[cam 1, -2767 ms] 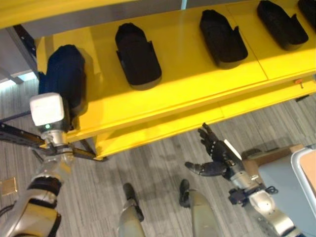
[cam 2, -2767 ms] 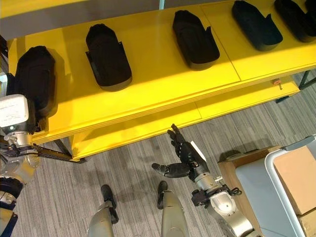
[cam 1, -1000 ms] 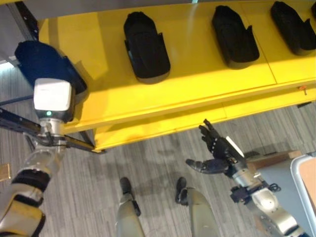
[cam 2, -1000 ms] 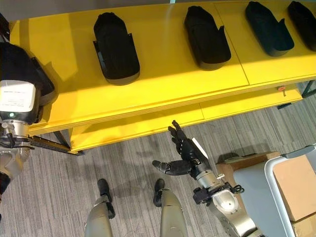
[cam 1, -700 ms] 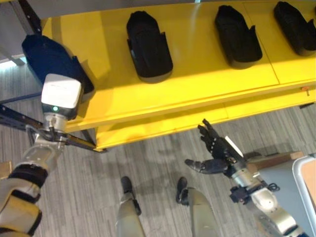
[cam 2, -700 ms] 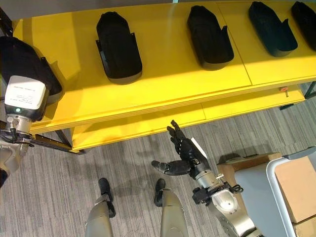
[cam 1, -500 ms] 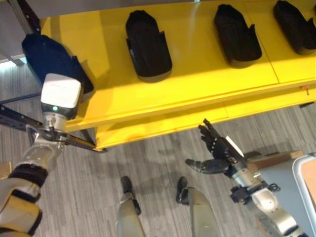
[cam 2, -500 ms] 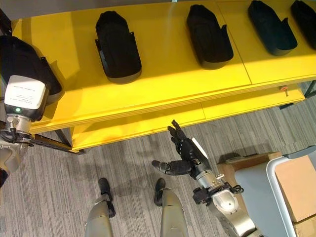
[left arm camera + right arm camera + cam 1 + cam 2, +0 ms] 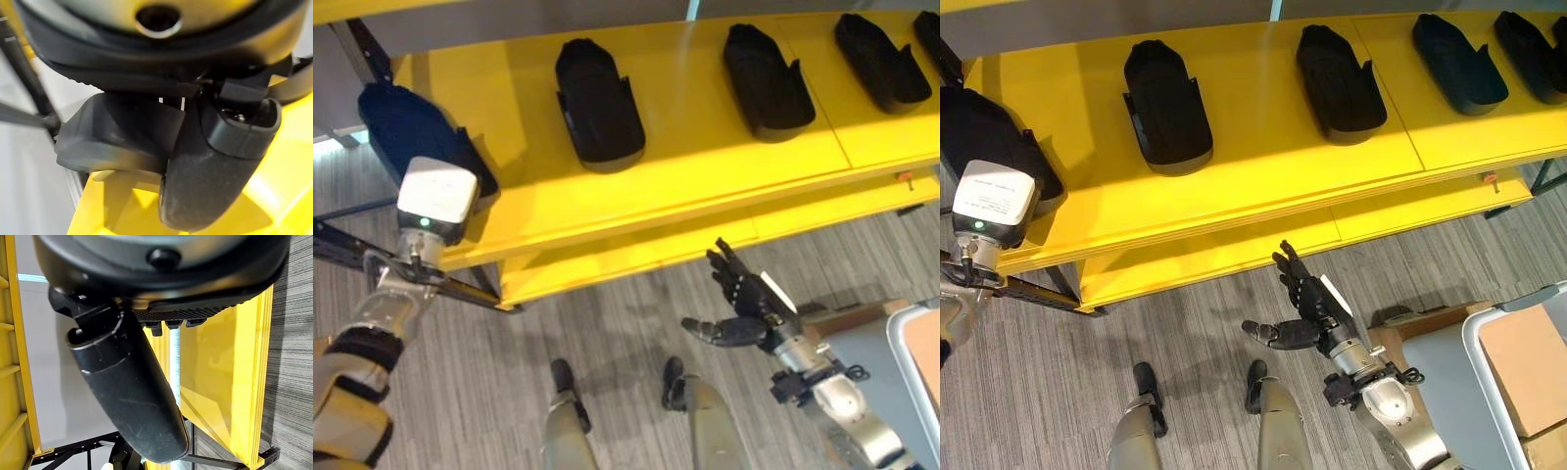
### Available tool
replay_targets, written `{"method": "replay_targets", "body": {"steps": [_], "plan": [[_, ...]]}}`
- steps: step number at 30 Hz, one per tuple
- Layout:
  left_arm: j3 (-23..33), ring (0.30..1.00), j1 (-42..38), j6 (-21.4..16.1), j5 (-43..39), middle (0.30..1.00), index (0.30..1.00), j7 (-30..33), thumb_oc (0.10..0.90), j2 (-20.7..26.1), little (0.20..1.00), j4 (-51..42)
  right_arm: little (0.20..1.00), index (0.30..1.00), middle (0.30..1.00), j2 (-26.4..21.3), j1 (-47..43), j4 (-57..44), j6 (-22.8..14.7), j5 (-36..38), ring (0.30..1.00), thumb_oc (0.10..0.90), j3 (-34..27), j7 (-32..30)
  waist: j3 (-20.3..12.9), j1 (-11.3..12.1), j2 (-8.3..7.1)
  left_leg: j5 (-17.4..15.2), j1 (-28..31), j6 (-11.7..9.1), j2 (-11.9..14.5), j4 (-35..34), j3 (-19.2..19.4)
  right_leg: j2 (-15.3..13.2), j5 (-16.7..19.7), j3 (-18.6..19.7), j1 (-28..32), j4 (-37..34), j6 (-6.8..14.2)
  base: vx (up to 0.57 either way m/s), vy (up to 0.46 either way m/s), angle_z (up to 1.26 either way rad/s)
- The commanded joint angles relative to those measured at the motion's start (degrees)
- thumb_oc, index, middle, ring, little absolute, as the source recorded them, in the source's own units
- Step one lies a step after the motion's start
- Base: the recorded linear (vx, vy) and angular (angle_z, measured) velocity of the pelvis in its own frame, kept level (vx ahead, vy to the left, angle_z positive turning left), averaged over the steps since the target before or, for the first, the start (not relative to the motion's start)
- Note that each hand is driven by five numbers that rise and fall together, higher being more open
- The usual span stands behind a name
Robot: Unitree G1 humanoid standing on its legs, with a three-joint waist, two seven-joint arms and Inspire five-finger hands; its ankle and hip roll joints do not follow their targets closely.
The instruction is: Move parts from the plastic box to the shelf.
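Parts already lined along yellow shelf (image 9: 1253, 186); leftmost part (image 9: 416, 132) sat at shelf's left end, left hand (image 9: 205, 181) against it, grip unclear. Right hand (image 9: 1307, 313) hung empty, fingers spread, below shelf edge. Plastic box (image 9: 1474, 377) stood at right, cardboard inside; remaining parts unseen.

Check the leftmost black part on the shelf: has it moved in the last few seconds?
Yes. The leftmost part has swung from upright on the yellow shelf to angled, overhanging its left end.
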Motion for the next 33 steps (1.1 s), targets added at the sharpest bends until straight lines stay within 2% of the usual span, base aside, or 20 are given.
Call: {"method": "replay_targets", "body": {"steps": [1,11,18,22,23,24,31,33], "plan": [[-3.90,0.300,3.72,-3.51,4.83,0.300,0.300,-4.06,0.400,0.10,0.300,-1.04,1.000,1.000,1.000,-0.34,-2.50,-3.51,-5.40,2.15,1.000,0.900,-2.24,1.17,-1.44,-0.47,0.51,-6.16,2.68,-2.75,4.14,4.25,-2.27,-2.15,10.86,4.49,-1.56,-7.40,6.42,0.00,0.000,0.00],[-8.41,0.300,2.39,-5.26,8.06,0.300,0.300,-5.16,0.400,3.28,0.300,-1.48,1.000,1.000,1.000,-1.21,-2.20,-3.05,-5.54,2.55,1.000,0.900,-2.28,2.02,-0.80,-0.43,0.64,-6.30,2.90,-2.71,3.89,4.56,-2.26,-2.29,10.91,4.85,-1.23,-7.32,6.59,0.00,0.000,0.00],[-7.29,0.300,3.62,-5.05,7.91,0.300,0.300,-5.41,0.400,3.77,0.300,-1.29,1.000,1.000,1.000,-1.50,-1.87,-3.17,-5.47,2.51,1.000,0.900,-2.50,2.14,-0.49,-0.30,0.68,-6.22,2.85,-2.68,3.83,4.72,-2.30,-2.45,10.86,4.98,-1.40,-6.92,6.57,0.00,0.000,0.00],[-4.66,0.300,5.31,-4.71,6.41,0.300,0.300,-5.38,0.400,3.36,0.300,-0.43,1.000,1.000,1.000,-1.31,-1.62,-3.16,-5.26,2.23,1.000,0.900,-2.88,2.07,-0.35,-0.12,0.64,-6.17,2.77,-2.66,3.83,4.94,-2.48,-2.36,10.81,5.04,-1.34,-6.76,6.50,0.00,0.000,0.00],[-3.83,0.561,5.68,-4.50,5.93,0.561,0.561,-5.26,0.586,2.98,0.561,-0.09,1.000,1.000,1.000,-1.31,-1.59,-3.22,-5.25,2.19,1.000,0.900,-2.91,2.01,-0.35,-0.14,0.63,-6.19,2.77,-2.63,3.85,5.02,-2.50,-2.39,10.84,5.05,-1.37,-6.70,6.45,0.00,0.000,0.00],[-2.99,1.000,6.01,-4.27,5.43,1.000,1.000,-5.09,0.900,2.64,1.000,0.10,1.000,1.000,1.000,-1.23,-1.54,-3.35,-5.23,2.14,1.000,0.900,-3.04,2.00,-0.36,-0.12,0.60,-6.17,2.76,-2.62,3.85,4.99,-2.50,-2.41,10.86,5.08,-1.38,-6.73,6.42,0.00,0.000,0.00],[1.98,1.000,8.44,-3.59,1.89,1.000,1.000,-4.81,0.900,0.43,1.000,0.27,1.000,1.000,1.000,-0.95,-1.08,-4.23,-5.12,1.20,1.000,0.900,-3.86,1.26,-0.24,0.05,0.49,-6.14,2.79,-2.56,3.84,5.10,-2.44,-2.43,10.86,5.17,-1.41,-6.63,6.33,0.00,0.000,0.00],[5.19,1.000,10.03,-3.84,-0.72,1.000,1.000,-4.40,0.900,0.18,1.000,-1.89,1.000,1.000,1.000,-0.61,-0.51,-4.72,-5.18,0.71,1.000,0.900,-4.48,0.80,-0.38,0.18,0.42,-6.19,2.88,-2.56,3.84,5.20,-2.36,-2.43,10.75,5.27,-1.30,-6.56,6.27,0.00,0.000,0.00]]}}
